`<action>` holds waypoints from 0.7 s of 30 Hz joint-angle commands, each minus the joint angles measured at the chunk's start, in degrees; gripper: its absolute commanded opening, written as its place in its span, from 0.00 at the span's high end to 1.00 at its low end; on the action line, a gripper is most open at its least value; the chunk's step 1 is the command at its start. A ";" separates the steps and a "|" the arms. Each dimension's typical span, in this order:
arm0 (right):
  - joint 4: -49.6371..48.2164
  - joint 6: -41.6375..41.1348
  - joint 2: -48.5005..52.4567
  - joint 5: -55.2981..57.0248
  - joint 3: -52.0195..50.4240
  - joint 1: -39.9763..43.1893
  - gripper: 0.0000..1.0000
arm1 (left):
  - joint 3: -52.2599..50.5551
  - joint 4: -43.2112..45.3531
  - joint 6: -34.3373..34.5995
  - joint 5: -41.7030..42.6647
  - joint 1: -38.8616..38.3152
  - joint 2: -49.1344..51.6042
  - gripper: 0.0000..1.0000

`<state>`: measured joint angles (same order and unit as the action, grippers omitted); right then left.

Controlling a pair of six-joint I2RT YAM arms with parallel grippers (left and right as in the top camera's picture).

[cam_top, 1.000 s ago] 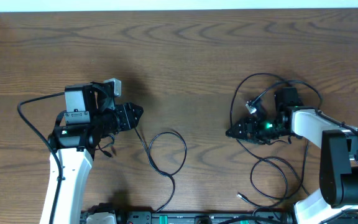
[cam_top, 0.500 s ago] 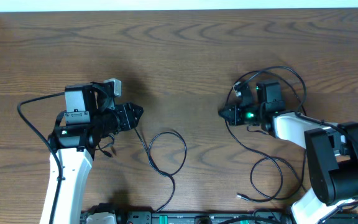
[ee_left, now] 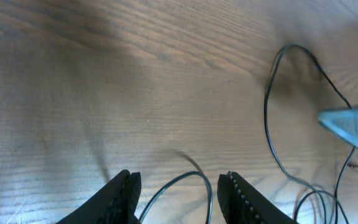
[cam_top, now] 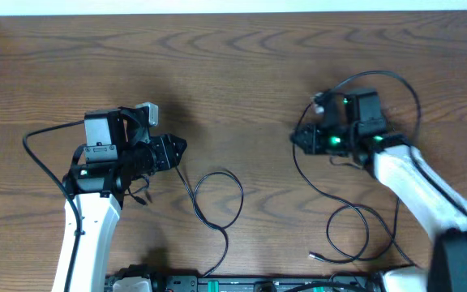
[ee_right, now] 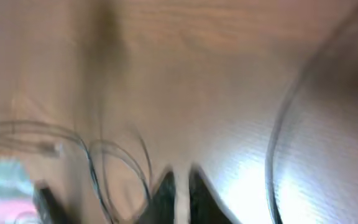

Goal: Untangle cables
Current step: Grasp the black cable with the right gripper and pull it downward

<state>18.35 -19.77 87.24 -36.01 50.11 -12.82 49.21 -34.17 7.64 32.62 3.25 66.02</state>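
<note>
A thin black cable point(cam_top: 242, 199) runs from my left gripper point(cam_top: 181, 150) into a loop at the table's middle front. In the left wrist view that gripper point(ee_left: 179, 177) stands open, and a bend of the cable point(ee_left: 194, 175) lies between its fingers. More black cable point(cam_top: 379, 72) arcs round my right arm and falls to a lower loop point(cam_top: 328, 231) with a small plug end point(cam_top: 314, 256). My right gripper point(cam_top: 294, 139) points left above the table. Its wrist view is blurred: the jaws point(ee_right: 180, 177) are almost together, and I cannot tell whether cable is pinched. No white cable shows.
The left arm's thicker black wire point(cam_top: 43, 134) curves out to the left. A dark equipment rail point(cam_top: 242, 284) lines the front edge. The table's pale back edge point(cam_top: 233, 6) runs along the top.
My right gripper has shut and swung up and left, and the cable arc around it has shifted with it. The left arm and its cable loop have not moved.
</note>
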 commanded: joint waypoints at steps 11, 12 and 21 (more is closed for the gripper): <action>49.53 0.55 -29.20 23.91 1.51 0.07 0.63 | 0.72 -0.11 -0.33 -0.24 -0.17 0.24 0.54; 51.12 -0.59 -29.46 25.24 1.18 0.07 0.59 | 0.72 -0.11 -0.35 -0.24 -0.17 0.24 0.54; 45.48 -12.46 -29.62 24.35 -7.32 -0.09 0.16 | 0.72 -0.11 -0.35 -0.26 -0.17 0.24 0.54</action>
<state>66.81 -26.13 57.87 -9.61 45.23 -12.73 49.21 -34.20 7.64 32.64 3.25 66.06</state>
